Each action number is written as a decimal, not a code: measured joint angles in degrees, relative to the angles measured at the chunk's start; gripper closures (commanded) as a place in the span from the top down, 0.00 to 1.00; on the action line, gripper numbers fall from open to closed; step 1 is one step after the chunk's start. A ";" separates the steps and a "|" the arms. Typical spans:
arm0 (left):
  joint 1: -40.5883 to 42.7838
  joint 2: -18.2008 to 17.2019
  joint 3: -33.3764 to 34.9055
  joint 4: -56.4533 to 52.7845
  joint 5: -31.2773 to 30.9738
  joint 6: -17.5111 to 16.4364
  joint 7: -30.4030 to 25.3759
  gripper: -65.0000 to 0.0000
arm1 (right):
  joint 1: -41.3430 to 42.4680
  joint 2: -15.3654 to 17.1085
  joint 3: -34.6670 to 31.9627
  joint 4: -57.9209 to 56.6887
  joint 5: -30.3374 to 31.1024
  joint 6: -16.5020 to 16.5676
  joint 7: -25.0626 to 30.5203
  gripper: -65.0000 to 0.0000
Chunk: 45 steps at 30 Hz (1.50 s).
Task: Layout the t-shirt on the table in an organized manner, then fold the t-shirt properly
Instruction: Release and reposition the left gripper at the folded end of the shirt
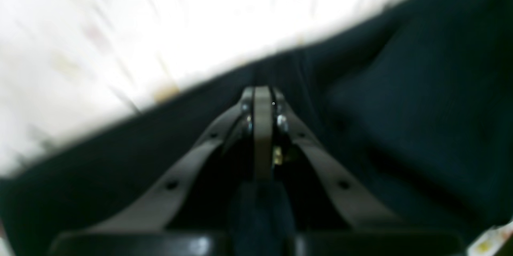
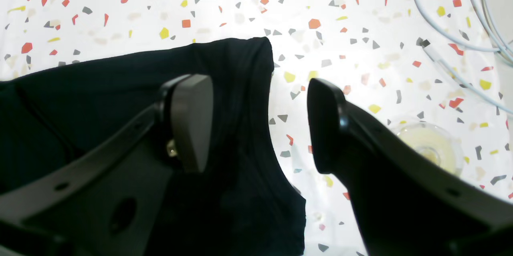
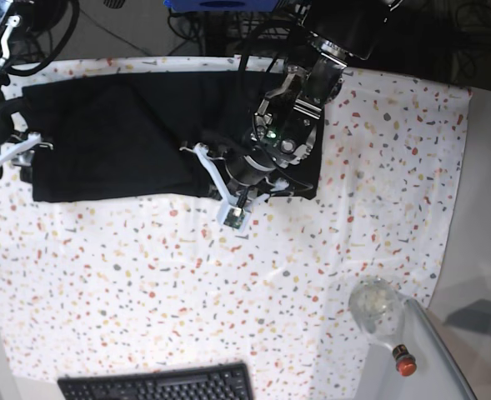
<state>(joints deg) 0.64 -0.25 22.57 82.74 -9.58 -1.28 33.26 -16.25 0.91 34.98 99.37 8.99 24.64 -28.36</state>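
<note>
The black t-shirt (image 3: pixel 120 133) lies spread along the far side of the speckled table (image 3: pixel 145 275). My left gripper (image 3: pixel 231 208) sits at the shirt's near edge. In the blurred left wrist view its fingertips (image 1: pixel 262 97) are pressed together, with the dark t-shirt (image 1: pixel 400 119) creased up to them and the white table (image 1: pixel 160 27) beyond. My right gripper (image 3: pixel 7 158) is at the shirt's left end. In the right wrist view the right gripper (image 2: pixel 256 123) is open. One finger (image 2: pixel 192 119) is over the t-shirt (image 2: pixel 120 87); the other hangs over the bare table (image 2: pixel 340 27).
Pale cables (image 2: pixel 461 43) and a clear round thing (image 2: pixel 429 144) lie on the table near my right gripper. A clear bottle (image 3: pixel 377 307) with a red cap sits at the near right. A black keyboard (image 3: pixel 157 385) lies along the near edge.
</note>
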 measured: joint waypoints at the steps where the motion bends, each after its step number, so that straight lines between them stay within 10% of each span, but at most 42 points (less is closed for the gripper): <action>1: 0.92 -1.38 0.15 3.30 -0.13 -0.07 -0.39 0.00 | 0.00 0.00 0.00 0.00 0.04 0.00 0.02 0.54; 7: 10.38 -10.19 -2.19 11.39 0.20 0.63 0.13 0.00 | -0.33 0.00 0.37 -0.02 0.04 0.00 -0.13 0.54; 15: 15.37 -10.54 -11.28 4.44 0.57 -0.07 -0.74 0.00 | 0.22 0.00 0.26 -0.22 0.15 -0.02 -1.20 0.54; 21: 16.55 -10.38 -13.60 8.44 -0.81 -0.59 -0.09 0.00 | 7.76 0.15 6.67 -7.19 13.07 2.03 -20.76 0.58; 26: 18.71 -11.15 -22.91 14.32 0.15 0.17 -0.79 0.00 | 12.46 7.41 14.32 -21.22 21.57 9.05 -32.63 0.66; 35: 19.82 -11.96 -33.29 7.45 0.37 -8.35 -0.52 0.00 | 16.20 15.10 13.70 -38.80 22.56 14.91 -32.04 0.67; 45: 17.51 -11.82 -27.50 -5.09 0.07 -9.60 -14.84 0.00 | 17.20 14.14 5.25 -41.59 24.28 14.91 -30.91 0.67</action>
<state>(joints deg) 18.15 -12.08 -4.93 77.65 -9.52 -10.87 18.41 0.95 15.05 40.23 57.78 33.28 39.55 -59.27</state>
